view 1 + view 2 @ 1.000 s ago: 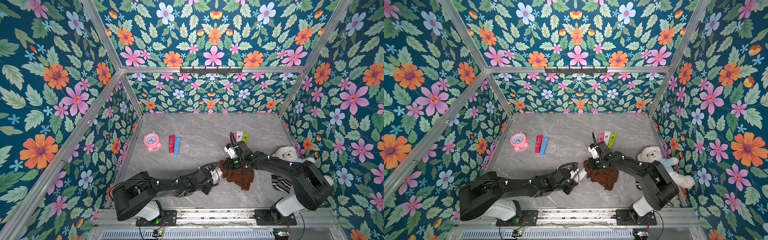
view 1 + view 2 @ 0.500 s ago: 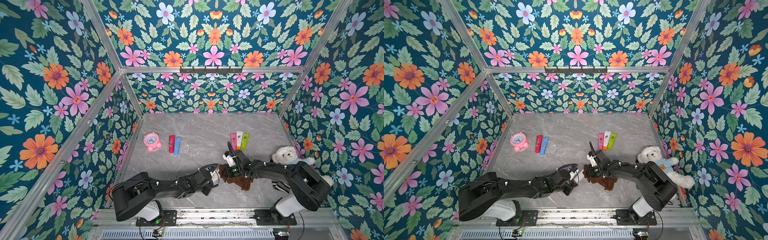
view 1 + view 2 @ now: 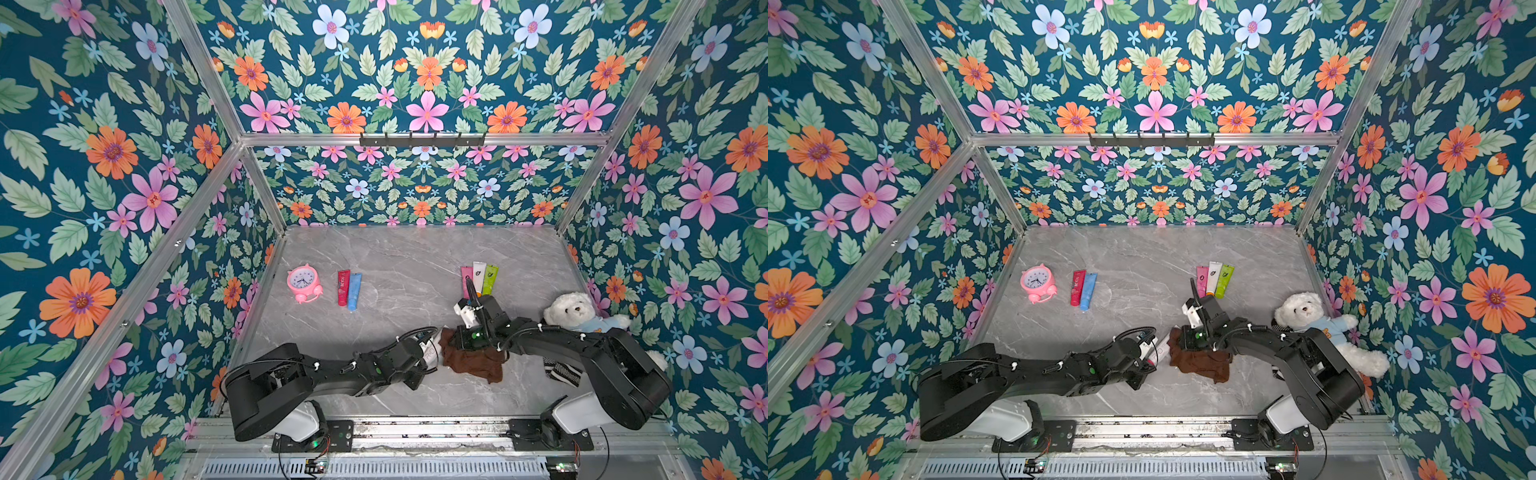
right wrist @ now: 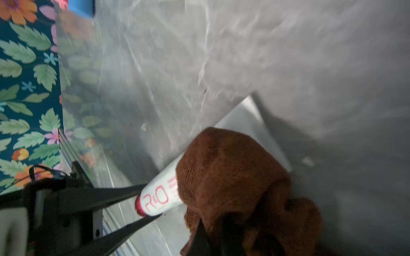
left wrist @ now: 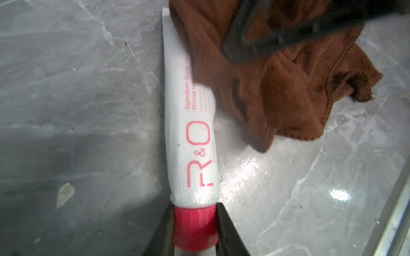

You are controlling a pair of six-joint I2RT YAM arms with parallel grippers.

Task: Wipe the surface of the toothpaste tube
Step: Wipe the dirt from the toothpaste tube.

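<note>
Left wrist view first: the left tool (image 5: 194, 212) has its jaws part-way closed and pinched on the red cap (image 5: 194, 228) of the tube (image 5: 193, 144). That tube lies flat at the near middle of the tabletop (image 5: 77, 110), cap to the left, crimped tail to the right. The cloth (image 5: 277, 88) drapes over the tail half. The right tool (image 4: 214, 237) is squeezed fully shut, with a bunch of that brown cloth in its jaws.

So it's a wiping stroke, I'd say. To do it well, the cap should stay clamped as the anchor. The cloth should press lightly and run along the tube's length, tail towards cap, so the whole printed face is covered. Push too hard or sideways and the tube may twist or slip out of the pinch. The bunched cloth touches only a narrow strip, so overlapping passes look wise.

Now the count in a top view, left to right:
- one pink clock (image 3: 303, 282)
- a red tube (image 3: 343, 287) and a blue tube (image 3: 354, 291), side by side
- the held tube, then the one cloth
- a pink tube (image 3: 467, 278), a white tube (image 3: 479, 276) and a green tube (image 3: 490, 279), in a row
- one striped sock (image 3: 561, 372), near
- one white bear (image 3: 575, 309), beyond the sock

Six tubes in all.
</note>
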